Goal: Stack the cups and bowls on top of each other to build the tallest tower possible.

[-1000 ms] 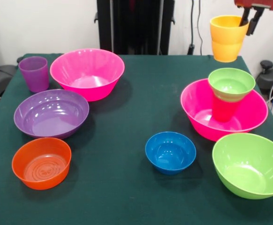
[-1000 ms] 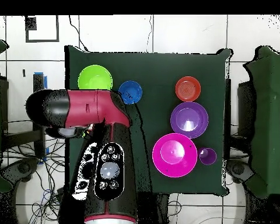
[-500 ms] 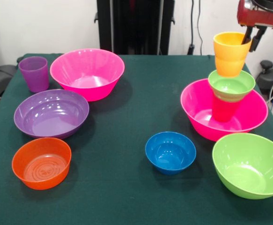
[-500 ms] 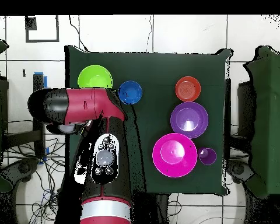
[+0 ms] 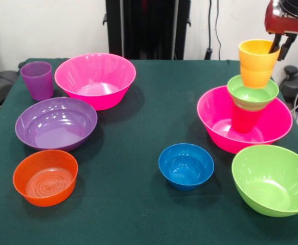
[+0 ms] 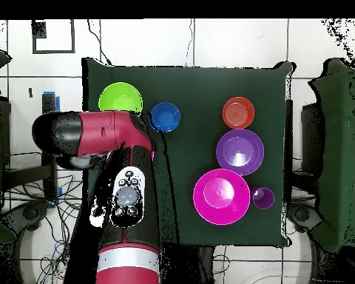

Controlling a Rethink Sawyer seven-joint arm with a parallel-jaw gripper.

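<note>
My gripper (image 5: 280, 45) comes in at the top right, shut on the rim of the yellow-orange cup (image 5: 258, 64), one finger inside it and one outside. The cup's base is at the mouth of the small green bowl (image 5: 252, 94); whether it touches I cannot tell. That bowl rests on a red cup (image 5: 245, 120) standing inside a hot pink bowl (image 5: 225, 127). The purple cup (image 5: 37, 79), the other hot pink bowl (image 5: 95, 79), purple bowl (image 5: 55, 122), orange bowl (image 5: 45, 176), blue bowl (image 5: 185, 166) and lime green bowl (image 5: 272, 178) stand apart. From overhead, the arm (image 6: 99, 137) hides the stack and gripper.
The green table (image 5: 154, 102) carries the loose bowls on its left and front. From overhead, the lime green bowl (image 6: 120, 97) and blue bowl (image 6: 165, 117) lie just beyond the arm. Cables and a chair stand off the table's right edge.
The gripper has come down and a little to the right with the yellow-orange cup, bringing it from high above the stack to the mouth of the small green bowl.
</note>
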